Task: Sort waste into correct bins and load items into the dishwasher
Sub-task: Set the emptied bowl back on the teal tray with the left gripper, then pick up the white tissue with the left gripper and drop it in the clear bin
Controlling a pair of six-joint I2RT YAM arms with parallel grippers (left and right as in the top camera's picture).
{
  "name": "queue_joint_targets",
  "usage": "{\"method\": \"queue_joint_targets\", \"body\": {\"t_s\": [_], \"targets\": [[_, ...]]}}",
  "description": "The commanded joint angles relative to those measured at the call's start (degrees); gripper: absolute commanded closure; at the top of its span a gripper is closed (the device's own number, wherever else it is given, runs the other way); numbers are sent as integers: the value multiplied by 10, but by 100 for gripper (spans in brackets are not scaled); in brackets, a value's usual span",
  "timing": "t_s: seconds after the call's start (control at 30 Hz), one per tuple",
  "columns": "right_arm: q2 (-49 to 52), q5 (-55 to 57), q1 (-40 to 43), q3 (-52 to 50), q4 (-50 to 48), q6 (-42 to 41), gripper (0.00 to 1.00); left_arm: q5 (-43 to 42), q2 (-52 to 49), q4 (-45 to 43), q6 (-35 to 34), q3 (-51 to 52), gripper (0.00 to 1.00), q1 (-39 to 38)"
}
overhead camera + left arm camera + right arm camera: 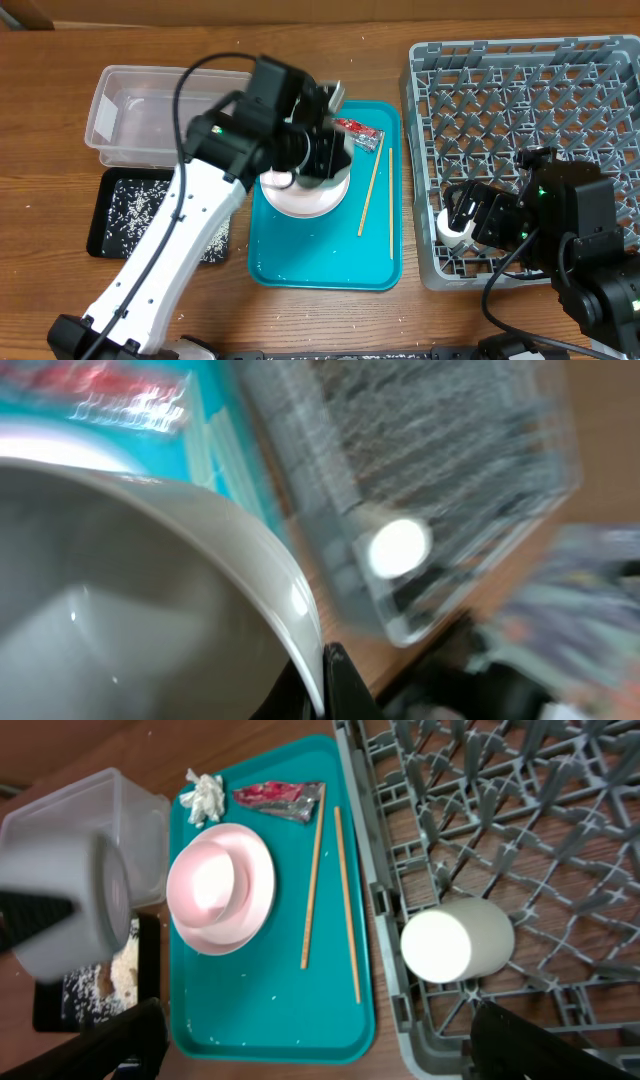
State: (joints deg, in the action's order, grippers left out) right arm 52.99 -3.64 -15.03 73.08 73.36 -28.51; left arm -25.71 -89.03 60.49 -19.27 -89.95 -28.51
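Right gripper (468,216) sits at the rack's (520,90) near corner, fingers wide apart and empty, just beside the cup (455,940), which stands mouth-down, probably to drain. Left gripper (322,690) is pinched on a bowl (150,590) rim, held over the teal tray (300,265), likely rack-bound. Plate (220,885), chopsticks (312,890), wrapper (280,798) and tissue (205,795) lie unsorted there. Rice is in the black tray (130,205).
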Motion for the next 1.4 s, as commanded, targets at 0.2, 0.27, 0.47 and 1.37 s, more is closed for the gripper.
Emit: {"method": "queue_joint_targets", "body": {"t_s": [0.2,0.27,0.47,1.37], "targets": [[-1,27,2,12,5,0,0,234,-2,13,-132,173,96,-137],[-1,27,2,12,9,0,0,227,-2,-21,-136,223,96,-142],[-1,27,2,12,5,0,0,237,-2,-98,-133,289,90,-143],[0,25,2,12,7,0,0,251,-116,-212,11,51,27,32]]}}
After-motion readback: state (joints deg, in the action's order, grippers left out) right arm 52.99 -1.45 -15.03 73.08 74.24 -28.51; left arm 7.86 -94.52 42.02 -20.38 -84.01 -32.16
